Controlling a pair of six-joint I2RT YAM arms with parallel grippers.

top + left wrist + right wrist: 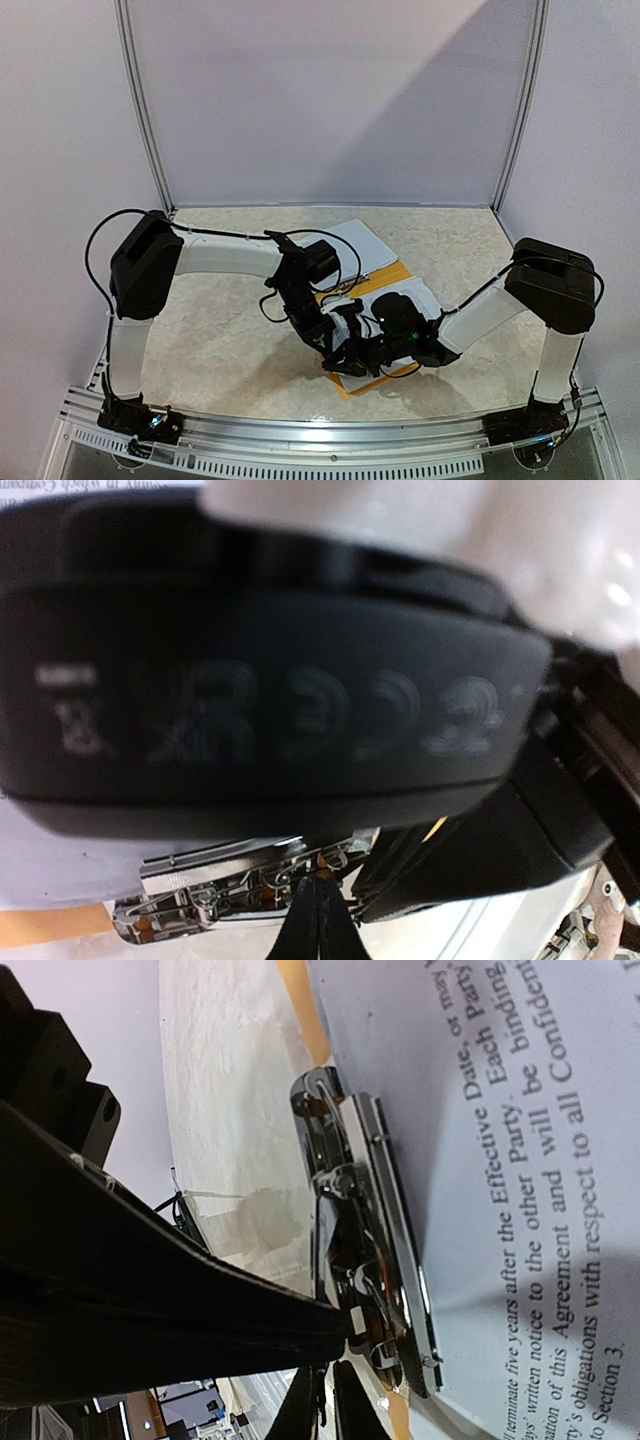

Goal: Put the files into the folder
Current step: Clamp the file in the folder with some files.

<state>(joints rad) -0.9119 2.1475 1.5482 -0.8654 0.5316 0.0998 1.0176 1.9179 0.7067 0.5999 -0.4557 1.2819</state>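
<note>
**Both grippers at the folder's clip**

In the overhead view the left gripper point(320, 900) reaches in from 9 o'clock. Its jaws are pressed together with nothing visible between them, and its tips touch the metal clip point(370, 1260).

The clip sits on the open folder point(390, 278) at the middle of the table point(230, 330). A printed sheet of the files point(520, 1210) lies against the clip's 3 o'clock side in the right wrist view. Whether the sheet's edge is under the clip cannot be told. More white paper lies at 12 o'clock from the grippers.

The right gripper point(325, 1390) comes in from 3 o'clock, its jaws drawn narrow by the clip's near end. No grip can be confirmed.

The step in hand looks like fastening the sheet at the clip. The next move probably calls for one arm to work the lever while the other keeps the floppy sheet flat and square.
</note>
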